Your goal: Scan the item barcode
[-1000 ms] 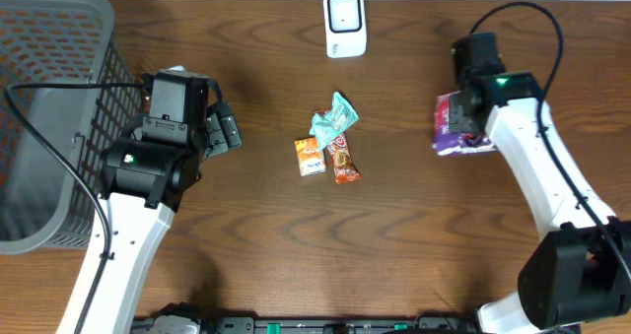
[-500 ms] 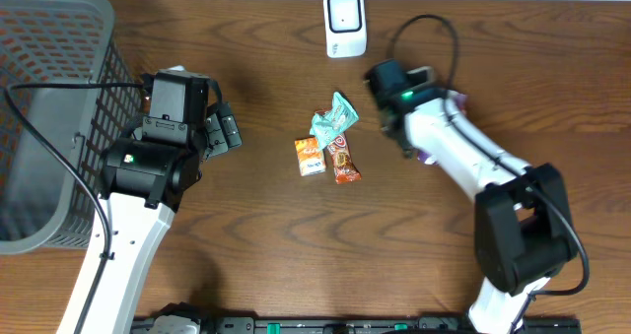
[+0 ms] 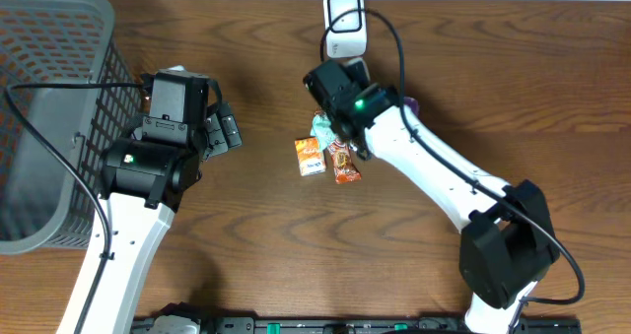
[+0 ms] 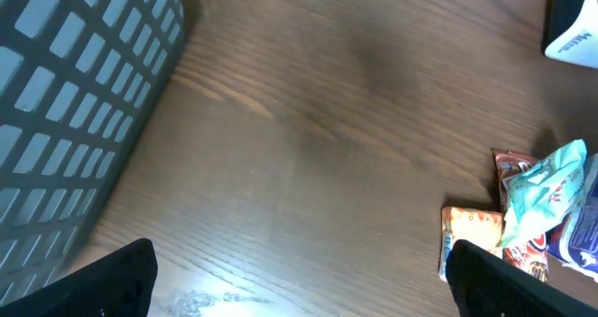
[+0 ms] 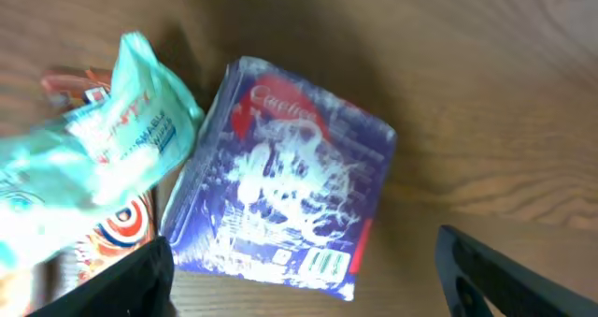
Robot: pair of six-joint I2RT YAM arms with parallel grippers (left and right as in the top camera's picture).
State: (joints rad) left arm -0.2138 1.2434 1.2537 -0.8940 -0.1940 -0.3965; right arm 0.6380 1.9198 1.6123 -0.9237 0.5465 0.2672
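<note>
Although the pack (image 5: 280, 177) carries a red script name across its purple face, glare and blur leave it unreadable. A small pale barcode panel shows along one edge. The pack lies flat on the desk (image 3: 246, 235) toward the back edge, in front of the scanner (image 3: 345, 24), its side against a mint pouch (image 5: 103, 149) whose red print is likewise illegible.

The right gripper (image 5: 304, 240) is spread wide to either side of the pack, not closed on it. The left gripper (image 4: 301, 250) is fully spread and empty, near the basket (image 3: 49, 127) at the left edge.

Overhead, the right arm hides nearly all of the pack. In the left wrist view, the scanner's blue lettering is cut off by the frame. The orange wrappers (image 3: 310, 155) beside the pouch have print too small to read.
</note>
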